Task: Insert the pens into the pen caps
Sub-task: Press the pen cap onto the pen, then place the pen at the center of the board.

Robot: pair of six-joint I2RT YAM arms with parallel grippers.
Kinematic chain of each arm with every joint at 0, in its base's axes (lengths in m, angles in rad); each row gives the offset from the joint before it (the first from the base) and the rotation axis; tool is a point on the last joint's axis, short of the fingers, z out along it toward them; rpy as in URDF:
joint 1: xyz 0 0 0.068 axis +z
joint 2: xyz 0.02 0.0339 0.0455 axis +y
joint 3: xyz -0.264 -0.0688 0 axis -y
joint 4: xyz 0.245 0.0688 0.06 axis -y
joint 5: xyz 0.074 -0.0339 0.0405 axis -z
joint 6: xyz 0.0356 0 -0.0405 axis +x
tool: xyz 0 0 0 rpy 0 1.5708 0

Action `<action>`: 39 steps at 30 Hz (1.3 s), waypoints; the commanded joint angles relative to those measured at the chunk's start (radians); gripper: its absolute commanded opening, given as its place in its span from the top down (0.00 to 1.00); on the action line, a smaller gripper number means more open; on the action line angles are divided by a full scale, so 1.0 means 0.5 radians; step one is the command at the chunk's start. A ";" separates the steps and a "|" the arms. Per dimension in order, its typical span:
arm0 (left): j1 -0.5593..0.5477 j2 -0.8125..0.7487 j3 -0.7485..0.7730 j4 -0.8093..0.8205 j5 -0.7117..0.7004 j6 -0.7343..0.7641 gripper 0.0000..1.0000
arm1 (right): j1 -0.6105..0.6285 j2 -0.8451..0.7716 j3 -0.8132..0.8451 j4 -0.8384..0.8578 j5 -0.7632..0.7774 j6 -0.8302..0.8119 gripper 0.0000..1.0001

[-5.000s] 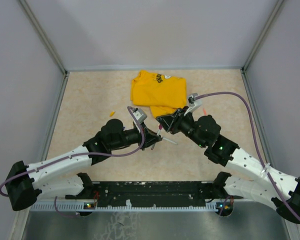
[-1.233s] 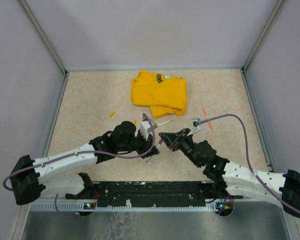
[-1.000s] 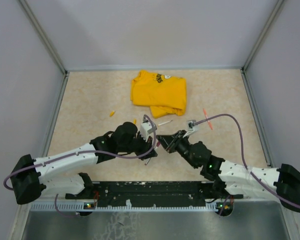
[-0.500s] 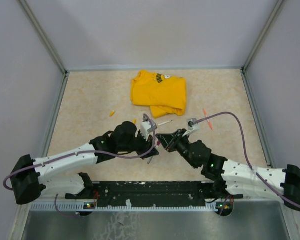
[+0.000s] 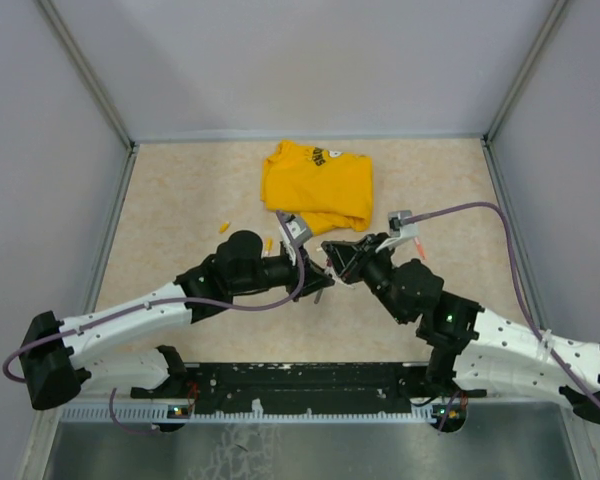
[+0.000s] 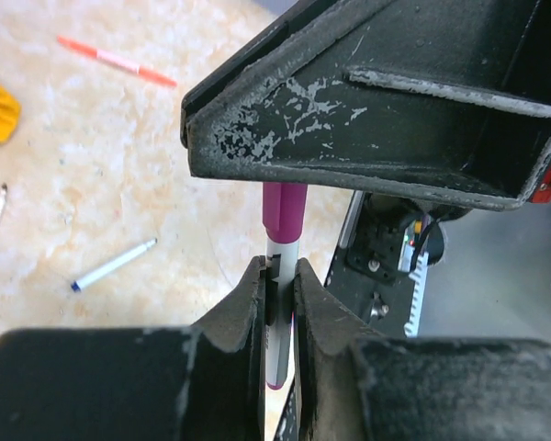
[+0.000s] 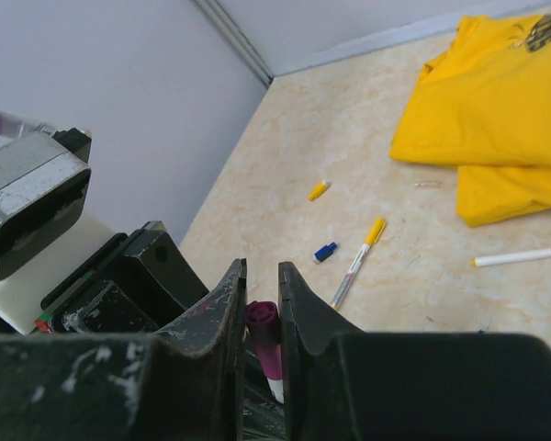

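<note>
We see the two hands meeting above the counter (image 5: 180,200), just in front of the yellow T-shirt (image 5: 318,180). The left hand (image 6: 277,276) is pinching a pen (image 6: 281,250) by its white barrel, close below the end, so the shaft stands firm and cannot slide back when pushed on. The right hand (image 7: 260,287) comes at it from the opposite side. Its fingers are pressed onto the magenta cap (image 7: 262,317), gripping the short piece across its sides so that its open mouth faces the pen.

In the left wrist view the magenta cap sits in line with the barrel and touches its top, with no gap showing. We judge that it is on the tip, though we cannot tell whether it is fully home. Holding both parts in the air lets each hand steer its own end, which suits so thin a thing.

The other pieces lie loose on the counter. A yellow cap (image 7: 319,190) and a blue cap (image 7: 325,251) lie near each other, with a yellow-capped pen (image 7: 358,253) just beside the blue one. A blue-tipped pen (image 6: 112,265) and an orange-red pen (image 6: 115,61) lie well apart from each other. With a loose blue cap and a bare blue tip, we judge that more pairs remain.

The next move likely calls for a straight push along the barrel. Any tilt could jam the cap or let the pen slip through the pinch.
</note>
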 commanded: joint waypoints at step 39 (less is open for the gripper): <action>0.079 0.133 0.088 -0.460 -1.039 -0.178 1.00 | 0.072 -0.322 -0.130 -0.307 -0.025 -0.297 0.57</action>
